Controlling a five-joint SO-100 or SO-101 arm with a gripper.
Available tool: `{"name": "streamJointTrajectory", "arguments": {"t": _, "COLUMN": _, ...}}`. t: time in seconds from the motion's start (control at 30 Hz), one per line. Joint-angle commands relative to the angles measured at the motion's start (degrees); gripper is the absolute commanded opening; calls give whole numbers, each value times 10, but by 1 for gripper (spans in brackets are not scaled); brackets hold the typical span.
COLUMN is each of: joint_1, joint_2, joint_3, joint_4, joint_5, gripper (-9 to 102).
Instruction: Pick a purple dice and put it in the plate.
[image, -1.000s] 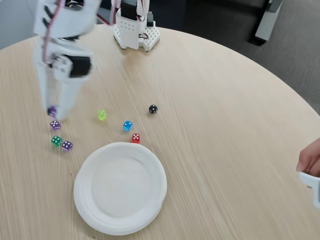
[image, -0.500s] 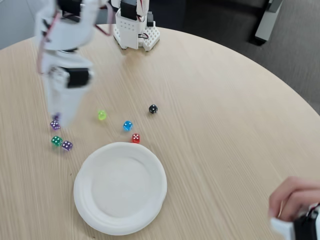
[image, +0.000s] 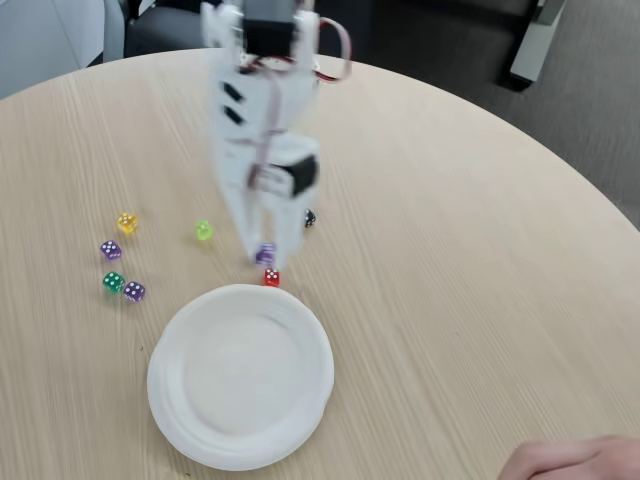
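End effector (image: 266, 255) pinching purple dice (image: 265, 254) — small, violet, blurred — near plate (image: 240, 375)

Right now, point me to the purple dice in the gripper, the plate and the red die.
purple dice (image: 265, 254), fixed view, its visible face between the fingertips.
plate (image: 172, 348), fixed view, left rim.
red die (image: 271, 278), fixed view, its top face.

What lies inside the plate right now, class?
Nothing visible: the plate is bare white. The gripper, holding a purple die, hangs beyond its far rim, above the red die, covering none of the plate.
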Motion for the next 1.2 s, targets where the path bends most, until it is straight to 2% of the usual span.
{"name": "streamJointTrajectory", "arguments": {"t": 0.0, "joint_1": -6, "joint_2": -16, "joint_3": -8, "joint_4": 1, "joint_5": 11, "gripper": 0}}
{"name": "streamJointTrajectory", "arguments": {"t": 0.93, "joint_1": 7, "joint_2": -90, "joint_3": -9, "joint_4": -7, "joint_5": -55, "gripper": 0}}
{"name": "streamJointTrajectory", "arguments": {"t": 1.17, "joint_1": 60, "joint_2": -90, "joint_3": -9, "joint_4": -8, "joint_5": -91, "gripper": 0}}
